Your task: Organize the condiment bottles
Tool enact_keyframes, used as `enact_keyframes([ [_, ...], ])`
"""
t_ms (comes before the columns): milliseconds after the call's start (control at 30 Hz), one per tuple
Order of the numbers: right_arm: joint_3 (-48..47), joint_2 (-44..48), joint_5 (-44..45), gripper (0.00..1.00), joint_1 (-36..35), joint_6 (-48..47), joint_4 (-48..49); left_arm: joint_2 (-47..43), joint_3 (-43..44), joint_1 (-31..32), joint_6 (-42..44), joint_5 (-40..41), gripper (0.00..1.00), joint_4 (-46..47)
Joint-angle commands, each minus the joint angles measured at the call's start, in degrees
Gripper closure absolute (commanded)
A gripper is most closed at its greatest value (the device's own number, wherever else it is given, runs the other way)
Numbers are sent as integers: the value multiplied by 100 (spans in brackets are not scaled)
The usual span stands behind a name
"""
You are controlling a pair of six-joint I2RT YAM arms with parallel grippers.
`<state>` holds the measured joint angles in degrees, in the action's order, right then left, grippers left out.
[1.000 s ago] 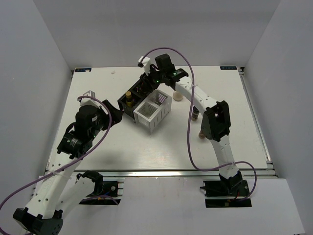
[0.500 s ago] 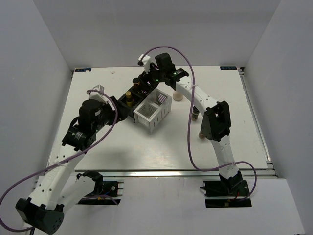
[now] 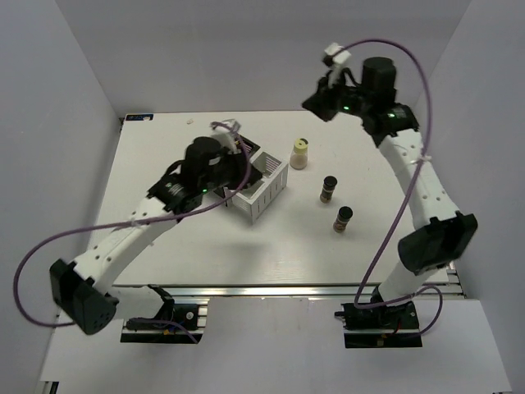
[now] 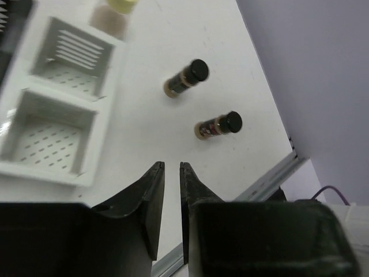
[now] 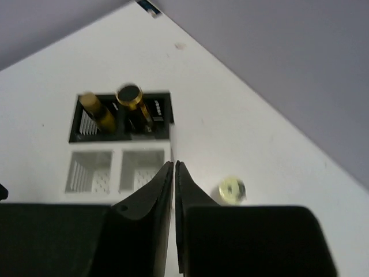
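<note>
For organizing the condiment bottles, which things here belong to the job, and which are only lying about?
Job:
cream-white jar
far dark bottle
near dark bottle
yellow bottle and amber bottle, both in the black box
white compartment box

Only lying about:
small white speck at the back left

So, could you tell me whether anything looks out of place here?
Nothing looks spilled or damaged. The two bottles in the black box seem to lean, and the cream jar and two dark bottles sit loose on the table beside the empty white box.
</note>
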<state>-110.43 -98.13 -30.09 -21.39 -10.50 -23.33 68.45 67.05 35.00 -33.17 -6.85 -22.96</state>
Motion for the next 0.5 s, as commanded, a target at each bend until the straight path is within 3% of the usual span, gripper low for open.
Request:
enact_keyframes([
  [0,995,188,-769,91,957,286,-312,868,703,603,363,289,72,-111],
  [67,1574,503,-981,80,1328,172,-496,1327,1246,937,486,464,53,-357],
  [100,1734,592,-973,60,1600,-81,-593,1747,1406,1042,522,509,44,-419],
  [133,1875,750,-912,52,1707,-197,-828,1943,1556,1209,618,553,31,-463],
  [200,2270,882,-753,38,1979,-399,-1041,2530,1969,1376,767,589,24,-464],
  [467,3616,1691,-709,33,2586,-470,-1147,4597,3970,1720,1242,940,19,-990],
])
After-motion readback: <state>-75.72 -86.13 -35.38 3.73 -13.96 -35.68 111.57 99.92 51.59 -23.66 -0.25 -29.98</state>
